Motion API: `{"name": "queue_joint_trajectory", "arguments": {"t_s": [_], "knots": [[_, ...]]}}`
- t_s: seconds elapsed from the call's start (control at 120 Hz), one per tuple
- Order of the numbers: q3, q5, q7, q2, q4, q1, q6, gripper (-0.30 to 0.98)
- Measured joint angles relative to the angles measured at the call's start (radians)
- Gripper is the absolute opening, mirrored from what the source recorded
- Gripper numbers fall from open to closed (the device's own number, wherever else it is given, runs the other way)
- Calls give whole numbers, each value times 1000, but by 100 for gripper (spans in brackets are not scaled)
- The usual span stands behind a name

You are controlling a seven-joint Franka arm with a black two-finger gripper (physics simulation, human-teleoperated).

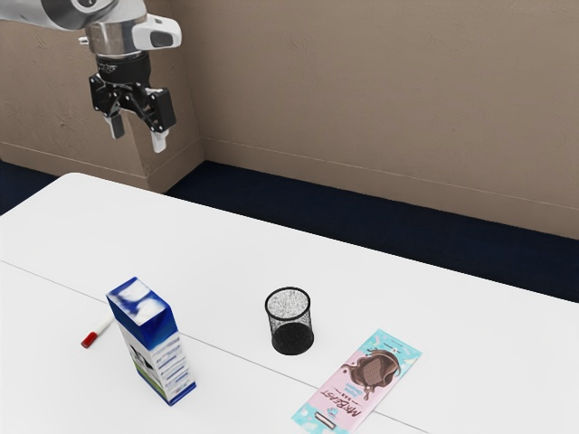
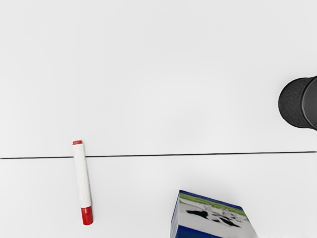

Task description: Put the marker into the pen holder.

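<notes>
White and red, the marker (image 2: 82, 178) lies flat on the table (image 1: 226, 258) toward the exterior view's left, just beside the carton (image 1: 154, 345), its cap pointing to the near side. The gripper (image 1: 137, 135) hangs high toward the far left of that view, well apart from the marker, its jaws spread with nothing between them. So the task looks barely begun: reach, grasp, carry and release all remain. The black pen holder (image 1: 291, 338) stands upright between the carton and the chocolate bar (image 1: 360, 382) at the exterior view's right.

Raised arm (image 1: 113, 38), end effector (image 1: 137, 134) pointing down, fingers (image 1: 159, 141) apart
</notes>
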Motion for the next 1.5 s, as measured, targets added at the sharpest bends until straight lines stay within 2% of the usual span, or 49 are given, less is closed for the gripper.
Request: {"name": "queue_joint_trajectory", "arguments": {"t_s": [0.267,0.367,0.467,0.5,0.542,0.592,0.642,0.7,0.85,0.967,1.033,1.117,1.242,1.35,1.5], "knots": [[0,-21,-1,1,-1,5,0,69],[9,-53,-1,7,0,3,-1,69],[13,-46,10,-19,-33,-1,1,69],[18,-33,15,-68,-113,-9,16,69],[60,-13,21,-165,-290,-25,59,68],[123,11,28,-257,-507,10,134,68],[167,31,36,-288,-657,23,215,69],[213,48,44,-287,-750,28,301,69],[279,64,62,-197,-802,30,472,69],[294,62,72,-175,-791,34,550,69],[295,62,77,-141,-749,44,579,69],[295,59,84,-38,-646,47,603,69],[280,-23,106,146,-570,77,643,69],[256,-74,126,214,-564,126,678,69],[238,-102,148,282,-585,141,727,68]]}}
